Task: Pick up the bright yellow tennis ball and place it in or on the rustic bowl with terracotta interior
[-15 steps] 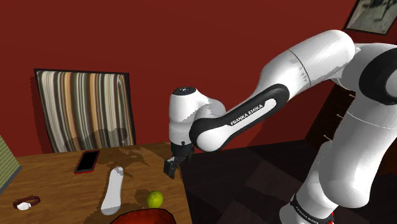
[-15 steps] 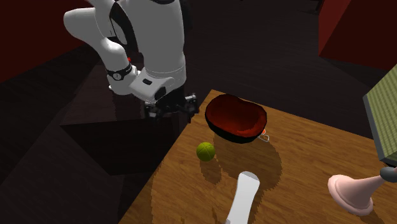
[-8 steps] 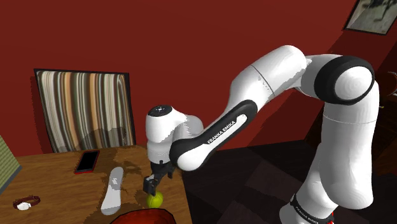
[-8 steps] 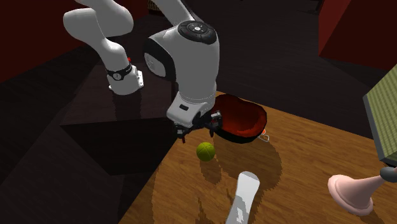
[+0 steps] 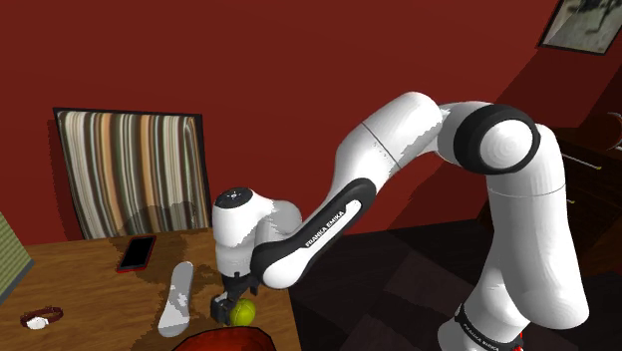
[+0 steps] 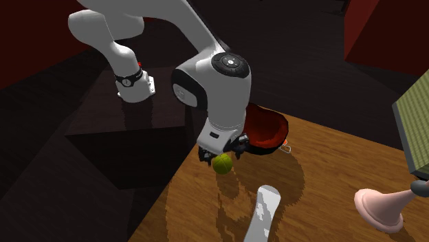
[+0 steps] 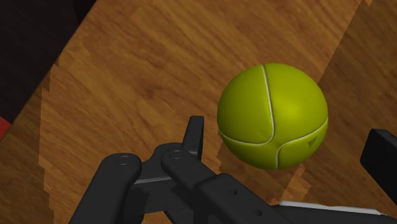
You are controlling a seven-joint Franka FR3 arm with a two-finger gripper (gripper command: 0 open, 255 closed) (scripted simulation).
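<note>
The gripper [image 7: 286,130], off the wooden table's [image 6: 323,185] edge a second ago, now straddles the yellow-green tennis ball [image 7: 273,114], jaws spread wide and touching nothing, while the ball sits unmoved just beside the red-lined bowl [image 6: 269,129].

Room, dark red walls, wooden table, dim light.
Red wall [image 5: 299,60] at the back; striped panel [image 5: 135,170] in a dark frame upright against it, beyond the table [image 5: 90,289], whose top is brown wood grain crossed by shadows. Framed picture [image 5: 583,25] at the shoulder view's upper right corner. Floor [image 5: 399,289] very dark, with faint plank lines in the second exterior view.
</note>
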